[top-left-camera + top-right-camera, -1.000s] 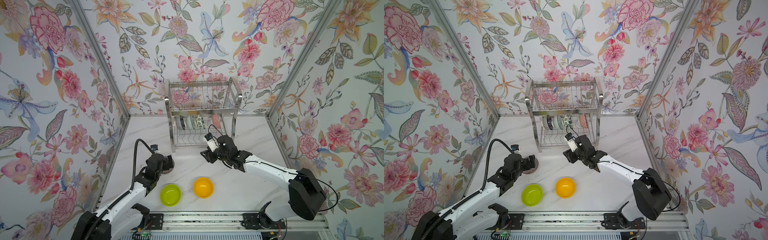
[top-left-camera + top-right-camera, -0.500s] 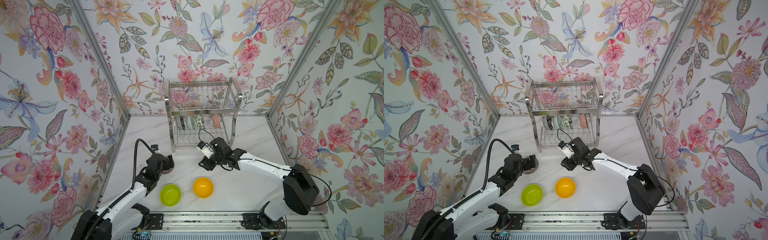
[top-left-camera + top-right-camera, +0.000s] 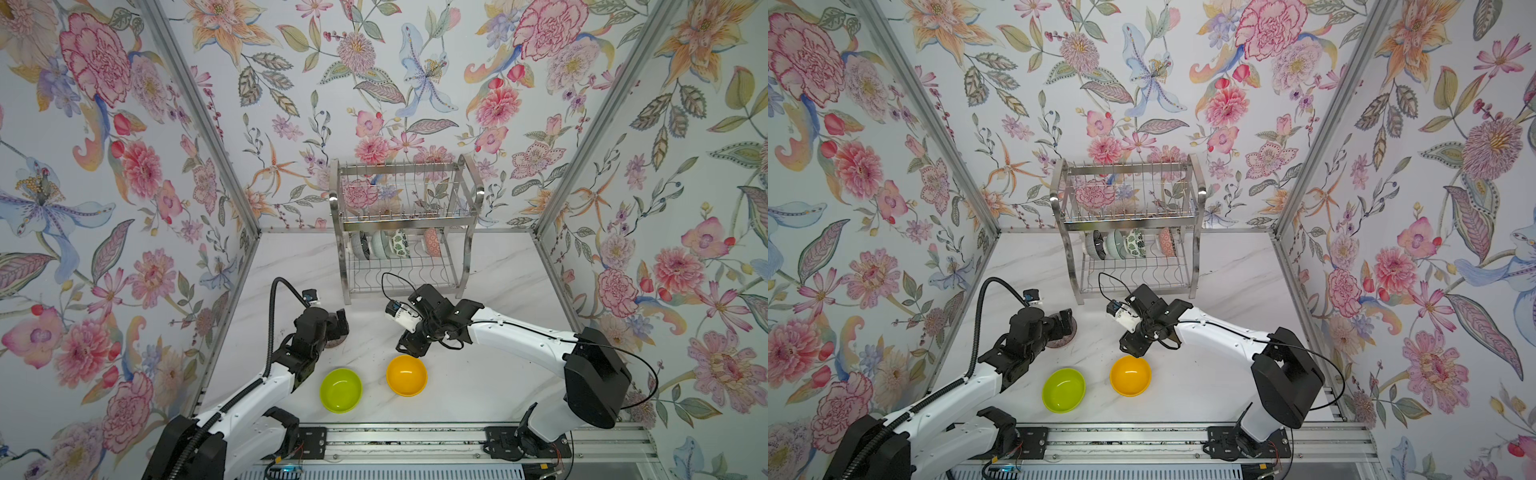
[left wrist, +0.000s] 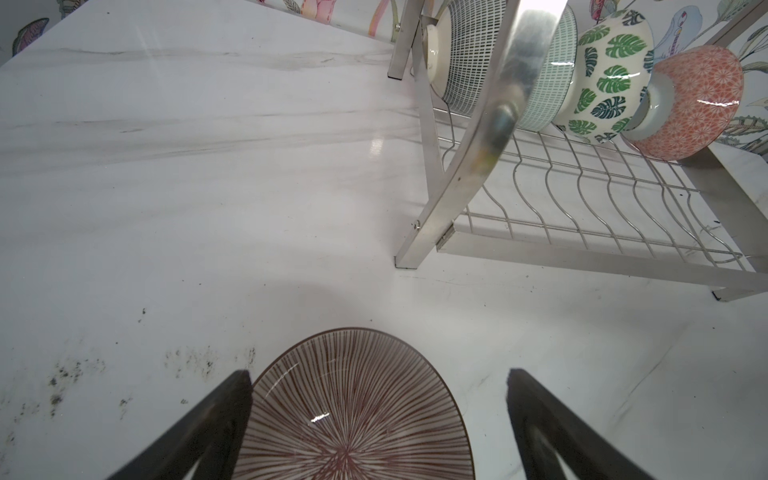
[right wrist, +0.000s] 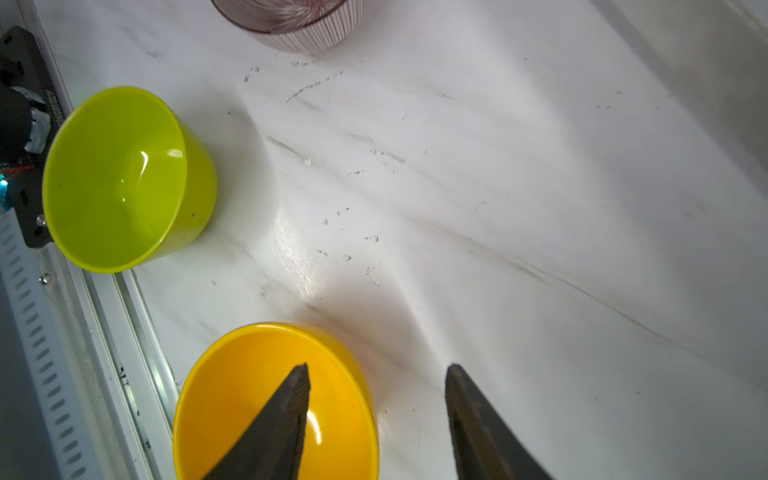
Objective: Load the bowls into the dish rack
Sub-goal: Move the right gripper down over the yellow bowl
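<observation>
1. Room: floral-papered walls (image 3: pixel 124 166) on three sides; scuffed white marble tabletop (image 3: pixel 498 270).
2. Dish rack (image 3: pixel 407 224) at back centre, four bowls (image 3: pixel 400 243) on edge in its lower tier.
3. Right arm (image 3: pixel 519 336) reaches toward the centre. Right gripper (image 5: pixel 378 368) is half-spread and empty, above and just behind the rim of the orange-yellow bowl (image 3: pixel 406 375).
4. Left gripper (image 4: pixel 378 374) is spread wide around the ribbed bowl (image 4: pixel 353 424), not clamped.
5. Lime green bowl (image 3: pixel 340 390) sits alongside, making three bowls on the table.

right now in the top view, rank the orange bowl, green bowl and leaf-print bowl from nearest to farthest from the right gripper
1. orange bowl, at the tips of the right gripper, front middle.
2. green bowl, on the orange bowl's left, near the front edge.
3. leaf-print bowl, standing on edge in the lower tier of the dish rack, at the back.
</observation>
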`<move>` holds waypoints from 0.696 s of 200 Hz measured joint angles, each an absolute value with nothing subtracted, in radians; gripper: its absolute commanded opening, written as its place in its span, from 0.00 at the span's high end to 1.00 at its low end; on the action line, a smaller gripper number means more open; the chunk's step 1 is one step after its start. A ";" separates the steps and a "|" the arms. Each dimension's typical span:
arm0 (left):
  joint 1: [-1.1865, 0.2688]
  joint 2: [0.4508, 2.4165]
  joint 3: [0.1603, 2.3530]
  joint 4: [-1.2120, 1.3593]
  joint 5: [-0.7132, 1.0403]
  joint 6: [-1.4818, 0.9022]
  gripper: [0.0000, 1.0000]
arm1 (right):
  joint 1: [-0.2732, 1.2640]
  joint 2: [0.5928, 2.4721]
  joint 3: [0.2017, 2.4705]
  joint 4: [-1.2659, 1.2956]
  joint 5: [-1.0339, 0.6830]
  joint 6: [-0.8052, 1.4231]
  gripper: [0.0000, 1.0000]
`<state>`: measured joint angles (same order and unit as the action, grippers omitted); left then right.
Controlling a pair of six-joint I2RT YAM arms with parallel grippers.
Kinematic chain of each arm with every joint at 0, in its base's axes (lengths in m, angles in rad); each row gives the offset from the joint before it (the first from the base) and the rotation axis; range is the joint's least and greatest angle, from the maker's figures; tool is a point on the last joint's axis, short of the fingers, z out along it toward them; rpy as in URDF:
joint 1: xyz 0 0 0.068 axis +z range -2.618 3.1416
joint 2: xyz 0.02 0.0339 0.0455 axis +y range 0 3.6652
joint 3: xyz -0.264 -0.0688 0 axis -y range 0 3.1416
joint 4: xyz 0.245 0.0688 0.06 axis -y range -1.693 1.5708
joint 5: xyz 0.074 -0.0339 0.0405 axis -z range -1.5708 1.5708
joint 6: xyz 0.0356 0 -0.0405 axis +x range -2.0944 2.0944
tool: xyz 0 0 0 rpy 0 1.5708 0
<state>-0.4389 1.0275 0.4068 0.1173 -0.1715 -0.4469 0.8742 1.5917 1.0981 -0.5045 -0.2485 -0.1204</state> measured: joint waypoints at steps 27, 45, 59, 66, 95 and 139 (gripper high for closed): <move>-0.439 1.028 0.404 0.122 -0.163 -0.447 0.03 | 0.884 1.632 1.099 -0.544 -0.242 -0.126 0.44; -0.439 1.028 0.403 0.125 -0.163 -0.447 0.02 | 0.892 1.647 1.099 -0.563 -0.226 -0.128 0.44; -0.439 1.028 0.403 0.127 -0.163 -0.447 0.02 | 0.897 1.651 1.099 -0.572 -0.213 -0.128 0.44; -0.439 1.027 0.401 0.128 -0.163 -0.447 0.02 | 0.899 1.652 1.099 -0.574 -0.205 -0.128 0.44; -0.439 1.027 0.399 0.128 -0.163 -0.447 0.02 | 0.901 1.668 1.100 -0.580 -0.167 -0.127 0.48; -0.439 1.027 0.399 0.128 -0.162 -0.447 0.02 | 0.820 1.670 1.089 -0.550 -0.094 -0.073 0.50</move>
<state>-0.4389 1.0267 0.3988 0.1280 -0.1619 -0.4469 0.8204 1.6695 1.0893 -0.5495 -0.0944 -0.0727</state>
